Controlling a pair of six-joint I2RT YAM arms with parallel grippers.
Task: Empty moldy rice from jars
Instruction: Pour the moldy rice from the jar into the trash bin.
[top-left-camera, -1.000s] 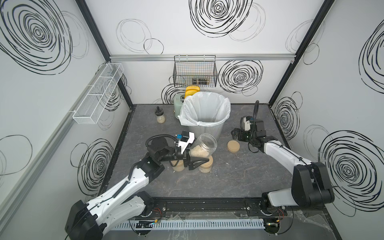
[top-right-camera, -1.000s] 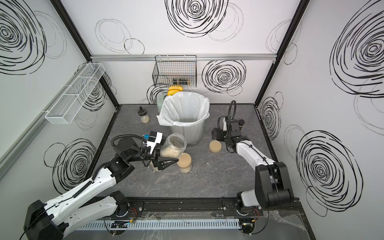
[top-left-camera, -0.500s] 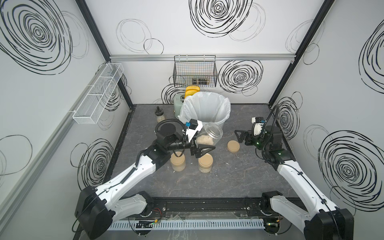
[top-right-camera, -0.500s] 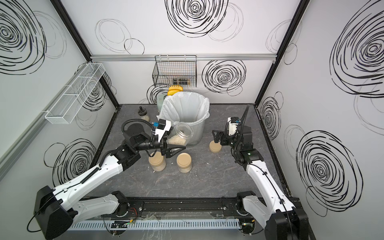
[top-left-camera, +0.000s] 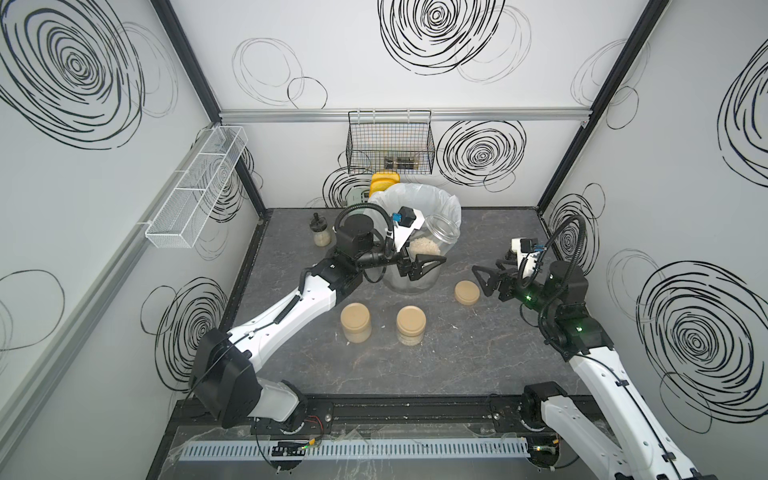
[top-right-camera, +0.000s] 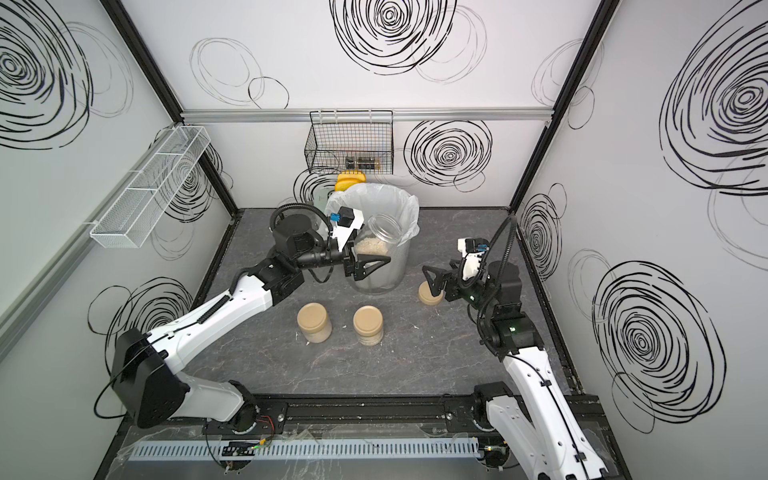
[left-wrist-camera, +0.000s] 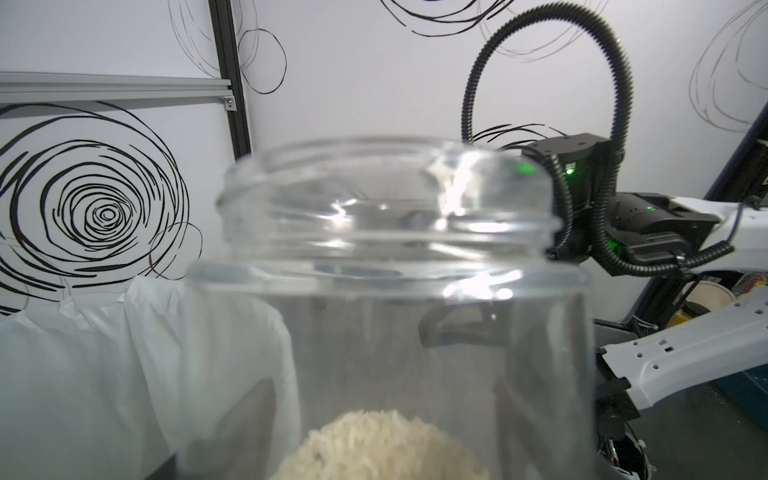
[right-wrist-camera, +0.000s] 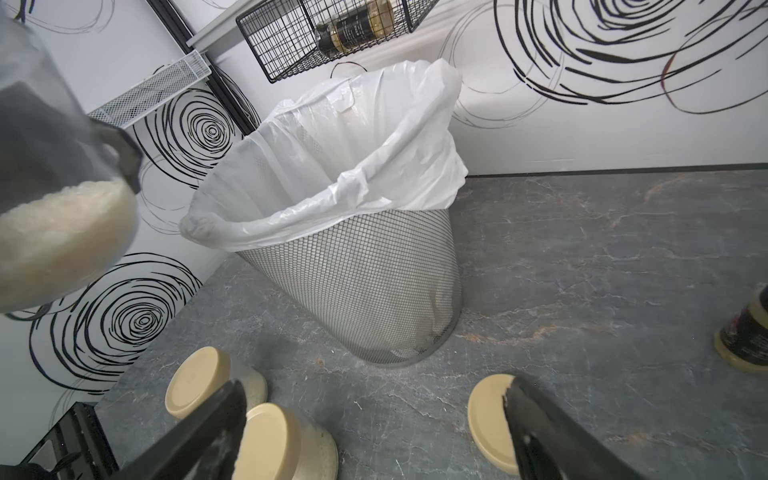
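My left gripper (top-left-camera: 428, 254) (top-right-camera: 376, 255) is shut on an open clear jar (top-left-camera: 437, 237) (top-right-camera: 384, 233) (left-wrist-camera: 386, 249), held tilted at the near rim of the mesh bin (top-left-camera: 415, 286) (top-right-camera: 386, 284) (right-wrist-camera: 374, 282). Moldy rice (top-left-camera: 424, 247) (left-wrist-camera: 382, 449) lies heaped in its low end. Two lidded jars (top-left-camera: 355, 322) (top-left-camera: 410, 325) stand on the table in front. A loose tan lid (top-left-camera: 466, 292) (right-wrist-camera: 490, 419) lies to the right. My right gripper (top-left-camera: 486, 277) (top-right-camera: 434, 280) (right-wrist-camera: 374, 395) hangs open and empty beside that lid.
The bin has a white liner (right-wrist-camera: 365, 166). A small black-stoppered bottle (top-left-camera: 322, 233) stands at the back left. A black wire basket (top-left-camera: 390, 143) hangs on the back wall, a white mesh shelf (top-left-camera: 195, 191) on the left wall. A yellow object (top-left-camera: 384, 183) sits behind the bin.
My left arm carried the open jar up and back from beside the lidded jars to the bin's rim. My right arm rose and drew back right of the loose lid.
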